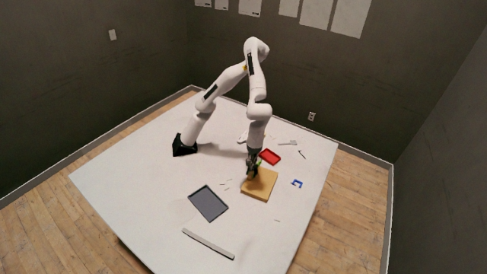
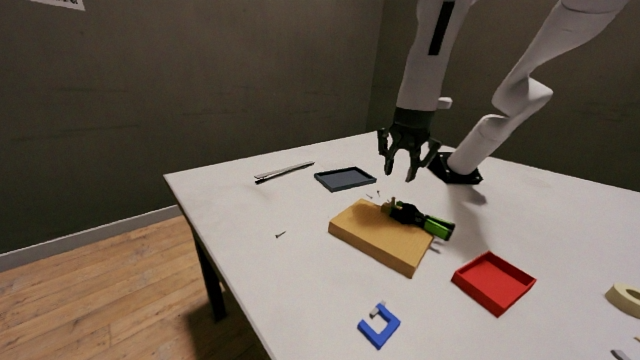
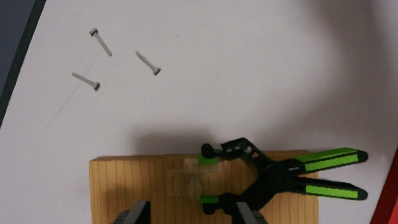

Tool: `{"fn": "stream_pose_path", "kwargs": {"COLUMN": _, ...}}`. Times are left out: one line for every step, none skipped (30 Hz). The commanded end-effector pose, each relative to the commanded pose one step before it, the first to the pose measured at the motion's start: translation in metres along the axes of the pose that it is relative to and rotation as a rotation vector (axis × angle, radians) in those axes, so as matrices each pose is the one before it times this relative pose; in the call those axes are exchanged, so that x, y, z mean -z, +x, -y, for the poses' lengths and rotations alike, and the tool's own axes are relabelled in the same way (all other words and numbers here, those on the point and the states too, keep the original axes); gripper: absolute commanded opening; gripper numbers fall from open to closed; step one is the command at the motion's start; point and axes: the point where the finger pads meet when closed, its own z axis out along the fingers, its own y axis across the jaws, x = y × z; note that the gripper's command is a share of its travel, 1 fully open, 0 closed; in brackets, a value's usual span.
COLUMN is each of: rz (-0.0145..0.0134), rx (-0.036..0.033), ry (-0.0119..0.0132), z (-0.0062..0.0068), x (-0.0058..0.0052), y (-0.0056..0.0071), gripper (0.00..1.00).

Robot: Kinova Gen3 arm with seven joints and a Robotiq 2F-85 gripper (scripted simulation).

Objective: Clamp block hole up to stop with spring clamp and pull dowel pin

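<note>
You have the gripper (image 1: 251, 173) (image 2: 400, 176) (image 3: 192, 210) pointing down above the bench board (image 1: 262, 188) (image 2: 377, 237) (image 3: 115, 185), its jaws about halfway open with nothing between them; your exterior view shows the fingertips well apart from the work below.

Your small wooden block (image 3: 176, 182) lies on the board, beside the bench stop (image 3: 216, 166) near one edge; the spring clamp (image 1: 259, 163) (image 2: 411, 215) (image 3: 274, 177) lies across the board, one green pad at the stop's outer side and the other at the block's opposite side; its green-and-black handles reach past the board's end. The dowel pin (image 3: 195, 187) shows as a pale round end in the block, between your two fingers as the wrist view sees them, but below them; you cannot tell from here how deep it sits, nor whether anything thin lies between block and stop.

Near the board you see the red tray (image 1: 269, 157) (image 2: 494, 282) (image 3: 392, 202) beyond the handles; the dark tray (image 1: 208, 203) (image 2: 345, 179) (image 3: 12, 45) is on another side; three screws (image 3: 90, 81) lie scattered between that tray and the board.
</note>
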Motion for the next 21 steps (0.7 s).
{"fn": "stream_pose_path", "kwargs": {"rz": 0.00275, "rx": 0.01020, "ry": -0.00671, "z": -0.00010, "x": 0.00061, "y": -0.00205, "gripper": 0.54}}
{"fn": "stream_pose_path", "kwargs": {"rz": 0.00000, "rx": 0.00000, "ry": 0.00000, "z": 0.00000, "x": 0.00000, "y": 0.00000, "gripper": 0.54}}
{"fn": "stream_pose_path", "kwargs": {"rz": 0.00048, "rx": 0.00342, "ry": 0.00018, "z": 0.00016, "x": 0.00023, "y": -0.00009, "gripper": 0.54}}
{"fn": "stream_pose_path", "kwargs": {"rz": -0.00006, "rx": 0.00289, "ry": -0.00009, "z": 0.00021, "x": -0.00001, "y": 0.00004, "gripper": 0.54}}
{"fn": "stream_pose_path", "kwargs": {"rz": -0.00006, "rx": 0.00268, "ry": -0.00008, "z": 0.00020, "x": -0.00001, "y": 0.00004, "gripper": 0.54}}
{"fn": "stream_pose_path", "kwargs": {"rz": -0.00001, "rx": 0.00251, "ry": -0.00005, "z": 0.00018, "x": 0.00001, "y": 0.00002, "gripper": 0.54}}
{"fn": "stream_pose_path", "kwargs": {"rz": 0.00003, "rx": 0.00233, "ry": -0.00003, "z": 0.00016, "x": 0.00003, "y": 0.00001, "gripper": 0.54}}
{"fn": "stream_pose_path", "kwargs": {"rz": 0.00005, "rx": 0.00215, "ry": -0.00002, "z": 0.00014, "x": 0.00004, "y": 0.00000, "gripper": 0.54}}
{"fn": "stream_pose_path", "kwargs": {"rz": 0.00006, "rx": 0.00196, "ry": -0.00001, "z": 0.00013, "x": 0.00004, "y": 0.00000, "gripper": 0.54}}
{"fn": "stream_pose_path", "kwargs": {"rz": 0.00005, "rx": 0.00178, "ry": -0.00001, "z": 0.00012, "x": 0.00004, "y": 0.00000, "gripper": 0.54}}
{"fn": "stream_pose_path", "kwargs": {"rz": 0.00005, "rx": 0.00160, "ry": 0.00000, "z": 0.00010, "x": 0.00003, "y": 0.00000, "gripper": 0.54}}
{"fn": "stream_pose_path", "kwargs": {"rz": 0.00005, "rx": 0.00143, "ry": 0.00000, "z": 0.00009, "x": 0.00003, "y": 0.00000, "gripper": 0.54}}
{"fn": "stream_pose_path", "kwargs": {"rz": 0.00004, "rx": 0.00127, "ry": 0.00000, "z": 0.00008, "x": 0.00003, "y": 0.00000, "gripper": 0.54}}
{"fn": "stream_pose_path", "kwargs": {"rz": 0.00004, "rx": 0.00111, "ry": 0.00000, "z": 0.00007, "x": 0.00003, "y": 0.00000, "gripper": 0.54}}
{"fn": "stream_pose_path", "kwargs": {"rz": 0.00004, "rx": 0.00096, "ry": 0.00000, "z": 0.00006, "x": 0.00002, "y": 0.00000, "gripper": 0.54}}
{"fn": "stream_pose_path", "kwargs": {"rz": 0.00003, "rx": 0.00083, "ry": 0.00000, "z": 0.00005, "x": 0.00002, "y": 0.00000, "gripper": 0.54}}
{"fn": "stream_pose_path", "kwargs": {"rz": 0.00003, "rx": 0.00070, "ry": 0.00000, "z": 0.00004, "x": 0.00002, "y": 0.00000, "gripper": 0.54}}
{"fn": "stream_pose_path", "kwargs": {"rz": 0.00000, "rx": 0.00000, "ry": 0.00000, "z": 0.00000, "x": 0.00000, "y": 0.00000, "gripper": 0.54}}
{"fn": "stream_pose_path", "kwargs": {"rz": 0.00000, "rx": 0.00000, "ry": 0.00000, "z": 0.00000, "x": 0.00000, "y": 0.00000, "gripper": 0.54}}
{"fn": "stream_pose_path", "kwargs": {"rz": 0.00011, "rx": 0.00063, "ry": 0.00005, "z": 0.00003, "x": 0.00005, "y": -0.00002, "gripper": 0.54}}
{"fn": "stream_pose_path", "kwargs": {"rz": -0.00001, "rx": 0.00045, "ry": -0.00001, "z": 0.00003, "x": 0.00000, "y": 0.00001, "gripper": 0.54}}
